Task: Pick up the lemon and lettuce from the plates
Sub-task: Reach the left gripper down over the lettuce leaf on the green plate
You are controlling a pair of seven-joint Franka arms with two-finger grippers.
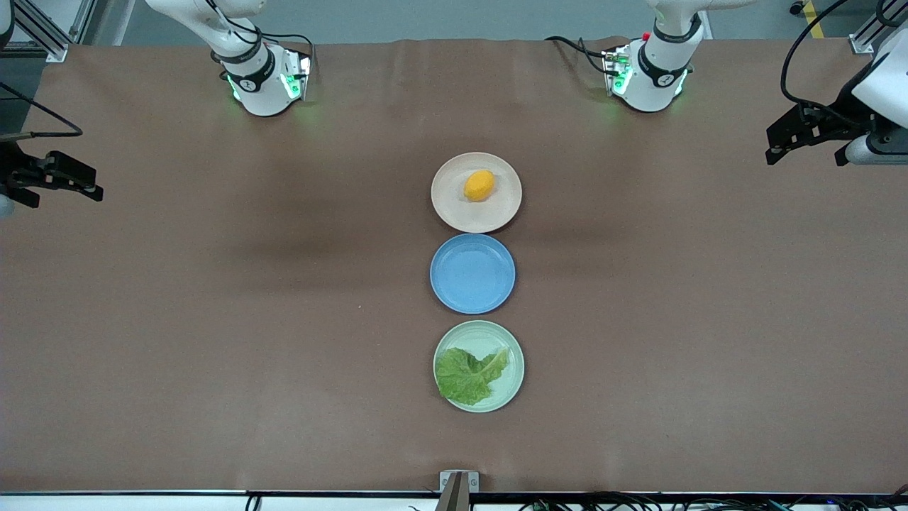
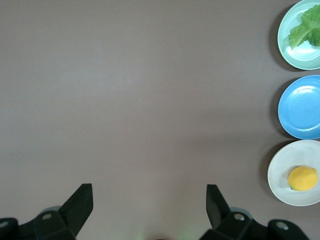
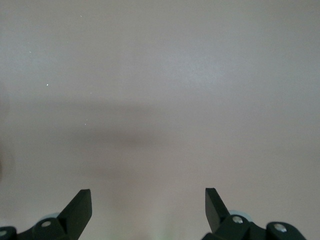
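I see both tools wide and empty: left tool point(image 1: 805, 142) and right tool point(image 1: 53, 181) over the surface ends, well apart from lemon point(image 1: 479, 185) and lettuce point(image 1: 469, 375); the left arm is nearer.

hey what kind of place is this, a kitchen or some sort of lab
Most likely a robotics lab, not a kitchen: two robot arm bases stand on a table covered in brown paper, cables run along its edges, and three plates sit in a neat staged row.

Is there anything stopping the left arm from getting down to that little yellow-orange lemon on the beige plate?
Probably not. The small yellow-orange lemon lies uncovered on the pale beige round plate, nothing over it. The left tool is open over bare table at its own end.
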